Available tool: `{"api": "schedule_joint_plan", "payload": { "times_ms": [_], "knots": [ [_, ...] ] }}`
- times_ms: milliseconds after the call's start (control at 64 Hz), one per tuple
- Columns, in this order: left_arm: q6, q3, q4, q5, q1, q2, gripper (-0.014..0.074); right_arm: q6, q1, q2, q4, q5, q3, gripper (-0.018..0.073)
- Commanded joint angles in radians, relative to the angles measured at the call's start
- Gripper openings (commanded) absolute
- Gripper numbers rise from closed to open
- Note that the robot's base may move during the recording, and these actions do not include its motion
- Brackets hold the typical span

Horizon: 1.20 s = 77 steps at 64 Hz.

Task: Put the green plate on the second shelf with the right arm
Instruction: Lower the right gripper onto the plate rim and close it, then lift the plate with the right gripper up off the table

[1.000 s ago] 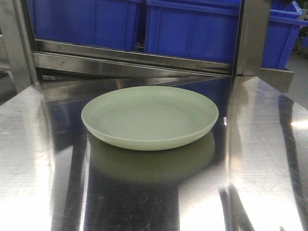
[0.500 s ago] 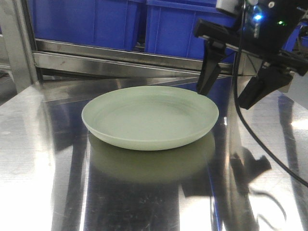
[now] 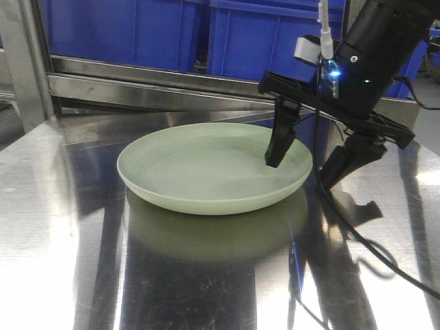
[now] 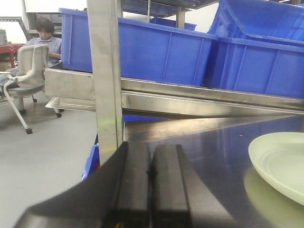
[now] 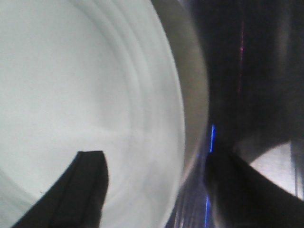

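The green plate (image 3: pixel 213 168) lies flat on the shiny steel table (image 3: pixel 62 227); its edge also shows at the right of the left wrist view (image 4: pixel 280 161) and it fills the right wrist view (image 5: pixel 80 95). My right gripper (image 3: pixel 302 172) is open and straddles the plate's right rim: one finger (image 3: pixel 280 141) hangs over the inside, the other finger (image 3: pixel 344 165) stands outside the rim. Neither finger visibly touches the plate. My left gripper (image 4: pixel 151 166) is shut with nothing in it, held well above the table at the table's left side.
Blue plastic crates (image 3: pixel 275 41) sit on a steel shelf (image 3: pixel 185 86) just behind the plate. A steel upright post (image 4: pixel 107 71) stands near the left gripper. A person on an office chair (image 4: pixel 28 76) is far off to the left. A black cable (image 3: pixel 371 247) trails over the table.
The right arm has come in from the upper right and dropped lower and leftward; its open fingers now straddle the plate's right rim. The plate has not moved.
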Motion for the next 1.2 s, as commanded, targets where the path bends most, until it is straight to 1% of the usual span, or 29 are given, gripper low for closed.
{"api": "schedule_joint_plan", "payload": {
  "times_ms": [0, 125, 172, 219, 266, 375, 500, 594, 750, 922, 1047, 1188],
  "knots": [
    [-0.002, 0.04, -0.006, -0.083, -0.002, -0.017, 0.013, -0.011, 0.002, -0.046, 0.035, -0.034, -0.031, 0.04],
    [-0.002, 0.04, -0.006, -0.083, -0.002, -0.017, 0.013, -0.011, -0.004, -0.046, 0.035, -0.027, -0.031, 0.0193],
    [-0.002, 0.04, -0.006, -0.083, -0.002, -0.017, 0.013, -0.011, -0.008, -0.046, 0.033, -0.021, -0.031, 0.0099],
    [-0.002, 0.04, -0.006, -0.083, -0.002, -0.017, 0.013, -0.011, -0.013, -0.046, 0.029, -0.017, -0.031, 0.0034],
    [-0.002, 0.04, -0.006, -0.083, -0.002, -0.017, 0.013, -0.011, -0.021, -0.046, 0.025, -0.013, -0.031, 0.0062],
    [-0.002, 0.04, -0.006, -0.083, -0.002, -0.017, 0.013, -0.013, -0.036, -0.055, 0.013, 0.01, -0.031, 0.0053],
    [-0.002, 0.04, -0.006, -0.083, -0.002, -0.017, 0.013, -0.034, -0.036, -0.103, -0.059, 0.016, -0.031, 0.0053],
    [-0.002, 0.04, -0.006, -0.083, -0.002, -0.017, 0.013, -0.034, -0.033, -0.18, -0.11, 0.021, -0.028, 0.0053],
    [-0.002, 0.04, -0.006, -0.083, -0.002, -0.017, 0.013, -0.034, -0.033, -0.384, -0.195, -0.011, -0.002, 0.0053],
    [-0.002, 0.04, -0.006, -0.083, -0.002, -0.017, 0.013, -0.032, -0.033, -0.644, -0.258, -0.081, 0.057, 0.0053],
    [-0.002, 0.04, -0.006, -0.083, -0.002, -0.017, 0.013, -0.032, -0.033, -0.851, -0.276, -0.14, 0.133, 0.0053],
    [-0.002, 0.04, -0.006, -0.083, -0.002, -0.017, 0.013, -0.032, -0.033, -1.118, -0.326, -0.229, 0.26, 0.0053]
  ]
}}
